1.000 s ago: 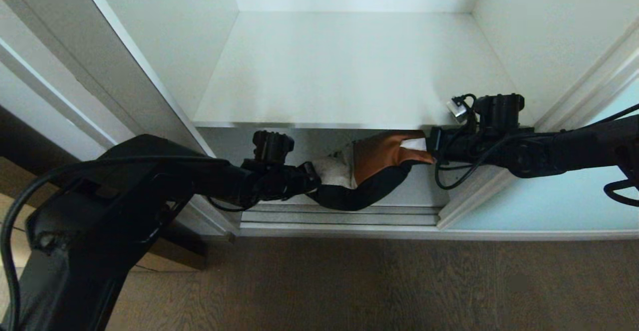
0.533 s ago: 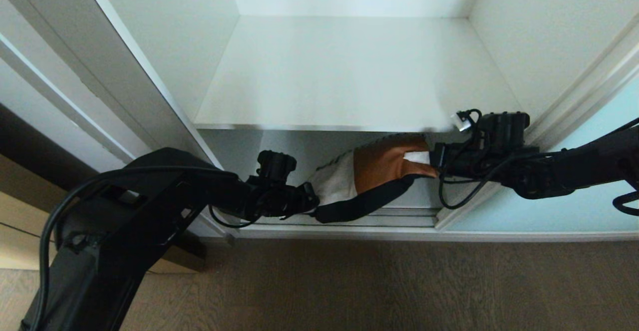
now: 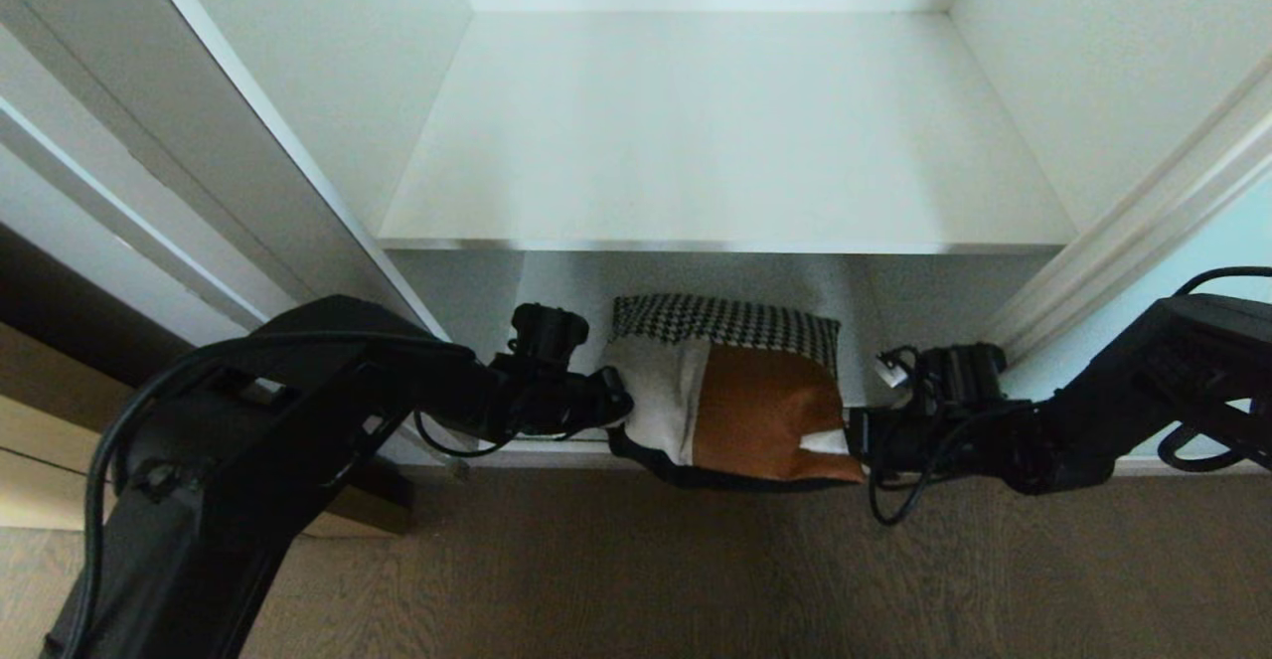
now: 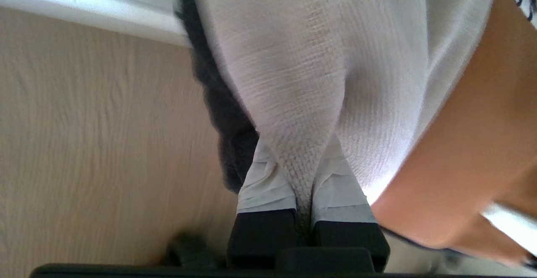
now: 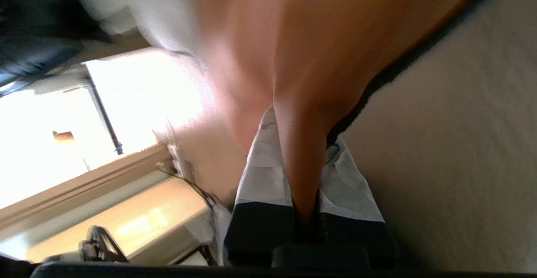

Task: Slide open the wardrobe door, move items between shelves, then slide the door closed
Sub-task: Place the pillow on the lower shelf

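Cushion (image 3: 730,391) hangs between both arms at wardrobe front, below the upper shelf (image 3: 725,132), lower edge out over the floor (image 3: 636,570). Soft, light, sags under own wt; fabric bunches where pinched. Left gripper (image 3: 611,406) clenched on cream corner, right gripper (image 3: 845,440) clenched on rust corner. Judgement: opposite-corner hold suits it; one-sided grip would let it flop.
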Tool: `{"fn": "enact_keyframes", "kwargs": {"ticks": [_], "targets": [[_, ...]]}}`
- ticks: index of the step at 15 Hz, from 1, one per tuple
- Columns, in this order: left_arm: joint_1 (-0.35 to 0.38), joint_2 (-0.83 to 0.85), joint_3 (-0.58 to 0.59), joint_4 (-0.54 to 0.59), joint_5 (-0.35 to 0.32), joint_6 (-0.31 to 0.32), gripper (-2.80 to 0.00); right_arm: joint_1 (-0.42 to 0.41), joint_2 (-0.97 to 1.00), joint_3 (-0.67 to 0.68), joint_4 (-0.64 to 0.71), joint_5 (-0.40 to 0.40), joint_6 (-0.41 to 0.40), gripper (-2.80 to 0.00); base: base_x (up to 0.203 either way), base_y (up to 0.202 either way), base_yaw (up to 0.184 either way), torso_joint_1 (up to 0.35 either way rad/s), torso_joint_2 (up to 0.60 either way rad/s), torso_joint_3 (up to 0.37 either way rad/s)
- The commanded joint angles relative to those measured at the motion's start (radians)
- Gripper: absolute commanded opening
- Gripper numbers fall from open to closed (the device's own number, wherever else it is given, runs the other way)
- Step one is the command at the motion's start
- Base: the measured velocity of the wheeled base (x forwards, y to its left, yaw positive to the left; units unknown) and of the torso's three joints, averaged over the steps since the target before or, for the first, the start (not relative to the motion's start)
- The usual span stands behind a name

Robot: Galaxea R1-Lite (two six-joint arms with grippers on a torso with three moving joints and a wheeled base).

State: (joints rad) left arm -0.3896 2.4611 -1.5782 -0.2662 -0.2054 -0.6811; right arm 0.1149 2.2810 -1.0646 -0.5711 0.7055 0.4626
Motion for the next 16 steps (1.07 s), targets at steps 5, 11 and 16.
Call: {"fn": "enact_keyframes", "kwargs": {"ticks": [5, 11, 16], "targets": [[0.012, 0.052, -0.042, 0.005, -0.003, -0.001, -2.8, 0.002, 0.057, -0.053, -0.037, 0.006, -0.007, -2.8, 0.0, 0.0, 0.0, 0.0, 0.0, 0.0], [0.05, 0.088, -0.206, 0.22, -0.003, 0.009, -2.8, 0.004, 0.161, -0.253, 0.019, -0.136, -0.008, -2.8, 0.0, 0.0, 0.0, 0.0, 0.0, 0.0], [0.068, 0.082, -0.242, 0.244, 0.003, 0.101, -2.8, 0.016, 0.205, -0.514, 0.211, -0.201, -0.011, -2.8, 0.0, 0.0, 0.0, 0.0, 0.0, 0.0]]}}
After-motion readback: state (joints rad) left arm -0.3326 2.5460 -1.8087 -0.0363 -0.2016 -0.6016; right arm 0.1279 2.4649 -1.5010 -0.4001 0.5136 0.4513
